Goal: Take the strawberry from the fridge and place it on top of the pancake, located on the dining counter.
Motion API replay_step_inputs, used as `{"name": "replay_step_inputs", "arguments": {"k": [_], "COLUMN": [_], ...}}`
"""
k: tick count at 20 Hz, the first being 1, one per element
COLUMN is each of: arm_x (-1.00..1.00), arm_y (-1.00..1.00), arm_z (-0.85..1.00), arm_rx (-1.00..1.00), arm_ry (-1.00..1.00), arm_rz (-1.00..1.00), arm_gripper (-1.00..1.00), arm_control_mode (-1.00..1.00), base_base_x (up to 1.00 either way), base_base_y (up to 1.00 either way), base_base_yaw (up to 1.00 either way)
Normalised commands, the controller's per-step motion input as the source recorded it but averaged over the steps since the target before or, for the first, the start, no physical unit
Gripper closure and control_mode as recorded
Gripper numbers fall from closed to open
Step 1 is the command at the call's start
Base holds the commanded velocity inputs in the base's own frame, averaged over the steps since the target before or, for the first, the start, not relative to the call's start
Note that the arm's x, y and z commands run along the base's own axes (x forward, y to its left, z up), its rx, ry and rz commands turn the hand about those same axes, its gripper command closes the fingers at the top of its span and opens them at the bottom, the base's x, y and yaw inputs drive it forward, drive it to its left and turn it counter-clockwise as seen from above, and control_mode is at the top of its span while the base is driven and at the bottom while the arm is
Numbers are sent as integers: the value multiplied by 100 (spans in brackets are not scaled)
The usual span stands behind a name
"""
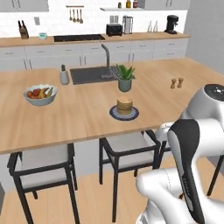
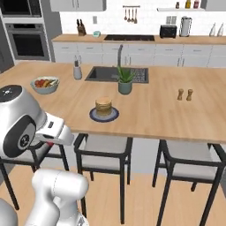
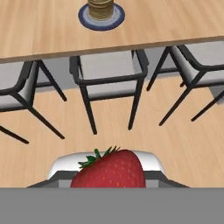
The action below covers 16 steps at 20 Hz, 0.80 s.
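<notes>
1. Strawberry [image 3: 109, 169] sits right at the bottom of our hand view, red body up and green leaves on top, pressed in between our jaws, which are closed on it; the gripper [image 3: 109, 181] itself is mostly hidden behind the fruit
2. We carry it out over the wooden floor, short of the dining counter [image 1: 87, 118], with the row of dark-framed chairs [image 3: 109, 78] between us and the counter edge
3. We see the pancake [image 1: 124, 105] stacked on its dark plate [image 1: 113, 114] near the counter's front edge, just in front of the potted plant [image 1: 125, 78] and the sink [image 1: 89, 74]
4. We judge the first risk to be the approach: coming in low could knock our hand against a chair back or the counter lip, so we would need height before reaching forward
5. We think the strawberry could roll off the small round stack if we let go too high or off-centre, ending on the plate or counter
6. We might also brush the plant if we overshoot
7. Our arm is folded back close to the base, elbow raised in the right base view, with the hand pointing forward and down towards the counter
</notes>
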Motion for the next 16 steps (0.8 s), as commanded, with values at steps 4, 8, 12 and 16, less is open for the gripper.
{"name": "replay_step_inputs", "arguments": {"k": [4,8,12,16], "arm_x": [0,0,0,0], "arm_y": [0,0,0,0], "arm_z": [0,0,0,0], "arm_rx": [0,0,0,0], "arm_ry": [0,0,0,0], "arm_rz": [0,0,0,0], "arm_gripper": [100,100,100,100], "arm_control_mode": [100,100,100,100], "base_base_x": [94,85,58,6], "base_base_y": [-19,-16,-11,0], "base_base_yaw": [2,0,1,0]}}
